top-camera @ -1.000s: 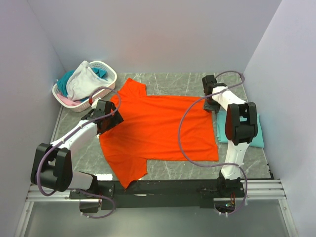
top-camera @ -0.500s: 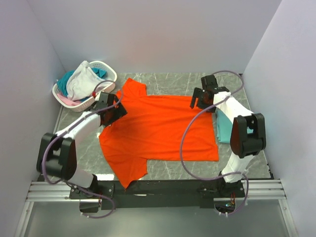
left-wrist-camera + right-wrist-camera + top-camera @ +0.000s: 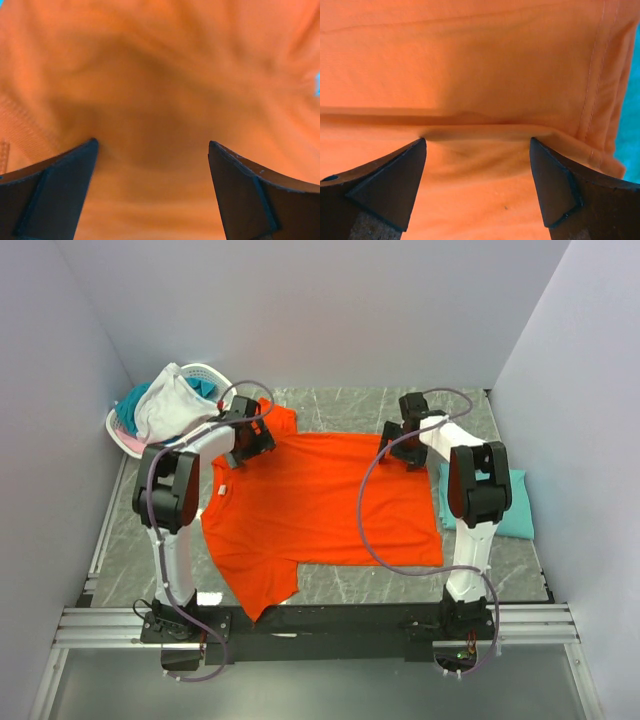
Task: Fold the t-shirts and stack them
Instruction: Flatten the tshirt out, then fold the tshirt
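Careful: my left pincer (image 3: 152, 145) and right pincer (image 3: 477, 140) hang open over the orange t-shirt (image 3: 320, 500); a shallow pinch could catch one layer, skewing the fold.

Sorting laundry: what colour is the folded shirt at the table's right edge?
Teal shirt, clearest in top view.

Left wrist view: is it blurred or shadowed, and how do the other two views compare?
Left wrist view: the orange t-shirt is soft and out of focus, with a dark shadow patch ahead of the open left gripper. Right wrist view: sharper, hem stitching and a shadowed crease are legible. Top external view: evenly lit, crisp, save for a small glare spot near the table's front left edge.
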You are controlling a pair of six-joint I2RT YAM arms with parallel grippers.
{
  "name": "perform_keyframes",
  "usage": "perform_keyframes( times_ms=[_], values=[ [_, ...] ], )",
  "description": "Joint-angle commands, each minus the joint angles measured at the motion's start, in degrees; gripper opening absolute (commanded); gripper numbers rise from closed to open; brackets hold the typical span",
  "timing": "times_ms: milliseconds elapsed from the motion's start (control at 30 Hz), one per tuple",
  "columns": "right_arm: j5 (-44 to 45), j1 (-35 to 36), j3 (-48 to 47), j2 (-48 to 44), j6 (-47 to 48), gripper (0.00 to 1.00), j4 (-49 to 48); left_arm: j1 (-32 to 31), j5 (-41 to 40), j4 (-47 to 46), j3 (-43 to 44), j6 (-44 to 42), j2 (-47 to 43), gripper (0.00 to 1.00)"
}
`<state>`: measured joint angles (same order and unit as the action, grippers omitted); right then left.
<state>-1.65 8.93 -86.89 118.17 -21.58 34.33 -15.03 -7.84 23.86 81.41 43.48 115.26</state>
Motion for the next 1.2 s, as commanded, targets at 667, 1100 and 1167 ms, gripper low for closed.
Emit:
perform_keyframes(
  times_ms=[667, 1100, 1167],
  values=[
    [-2.8, -3.4, -28.4, 15.1, 4.9, 0.89, 10.9, 2.7, -1.5, 12.4, 29.2, -6.4, 19.4, 0.99],
    [-1.8, -1.6, 2.4, -21.4, -0.4, 0.93, -3.1, -5.1, -4.8, 8.9, -2.9, 0.9, -14.9, 0.99],
    [-1.3, -1.6, 12.6, -28.9, -4.0, 0.93, -6.4, -7.4, -4.6, 8.8, -9.3, 4.4, -23.4, 0.99]
  ],
)
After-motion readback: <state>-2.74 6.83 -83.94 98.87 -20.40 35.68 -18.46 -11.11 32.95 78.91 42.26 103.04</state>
